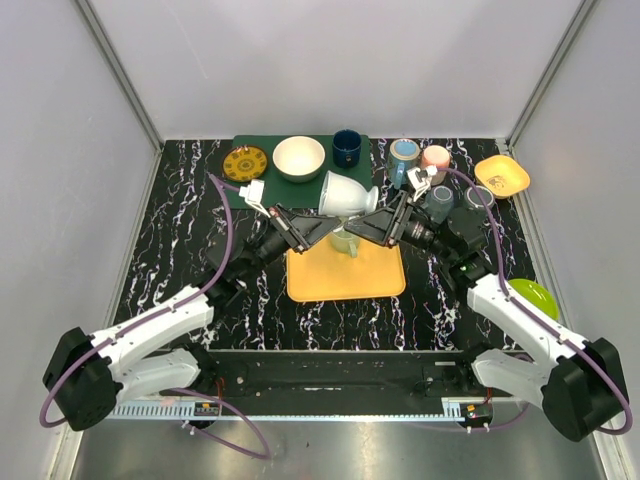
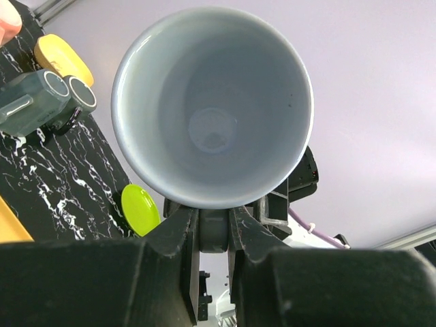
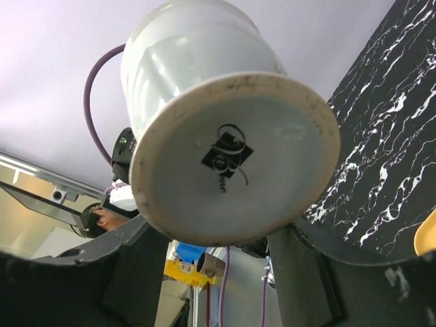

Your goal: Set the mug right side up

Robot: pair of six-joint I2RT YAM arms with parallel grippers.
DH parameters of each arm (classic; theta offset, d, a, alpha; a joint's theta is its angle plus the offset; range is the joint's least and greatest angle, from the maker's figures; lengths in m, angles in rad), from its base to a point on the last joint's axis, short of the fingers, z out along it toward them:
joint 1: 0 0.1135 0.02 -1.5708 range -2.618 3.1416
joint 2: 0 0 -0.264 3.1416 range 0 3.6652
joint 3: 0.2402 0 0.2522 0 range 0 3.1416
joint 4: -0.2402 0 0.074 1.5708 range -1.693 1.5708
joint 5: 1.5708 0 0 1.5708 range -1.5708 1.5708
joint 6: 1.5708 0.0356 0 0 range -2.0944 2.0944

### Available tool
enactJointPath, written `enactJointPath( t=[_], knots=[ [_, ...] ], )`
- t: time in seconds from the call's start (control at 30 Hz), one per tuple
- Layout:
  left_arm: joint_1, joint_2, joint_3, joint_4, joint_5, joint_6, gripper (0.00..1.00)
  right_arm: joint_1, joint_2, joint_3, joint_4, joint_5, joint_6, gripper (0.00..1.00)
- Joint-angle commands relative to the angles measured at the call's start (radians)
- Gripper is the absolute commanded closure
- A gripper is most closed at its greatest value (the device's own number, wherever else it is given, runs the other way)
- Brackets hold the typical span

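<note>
Marbled table [image 1: 170, 250], mug [image 1: 345, 193] aloft, left pincer [image 2: 213, 230] clamped

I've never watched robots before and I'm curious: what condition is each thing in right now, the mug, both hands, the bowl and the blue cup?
Mug: in the air, tipped on its side, not yet upright.
Left hand: shut on the mug's handle.
Right hand: open, at the mug's handle.
White bowl: upright, on the green mat.
Blue cup: upright, on the green mat.
</note>
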State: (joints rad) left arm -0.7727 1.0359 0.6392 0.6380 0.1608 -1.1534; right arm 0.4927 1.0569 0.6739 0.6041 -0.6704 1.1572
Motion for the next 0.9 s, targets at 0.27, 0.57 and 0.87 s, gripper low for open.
enactJointPath(
  t=[0.27,0.57,0.87],
  knots=[
    [-0.077,-0.008,0.031,0.173,0.008,-0.025,1.00,0.006,0.066,0.075,0.163,0.117,0.027,0.45],
    [-0.132,0.030,0.014,0.152,0.029,-0.022,1.00,0.007,0.123,0.118,0.252,0.131,0.050,0.50],
    [-0.157,0.041,0.005,0.147,0.048,-0.028,1.00,0.007,0.163,0.142,0.282,0.104,0.055,0.97]
  ],
)
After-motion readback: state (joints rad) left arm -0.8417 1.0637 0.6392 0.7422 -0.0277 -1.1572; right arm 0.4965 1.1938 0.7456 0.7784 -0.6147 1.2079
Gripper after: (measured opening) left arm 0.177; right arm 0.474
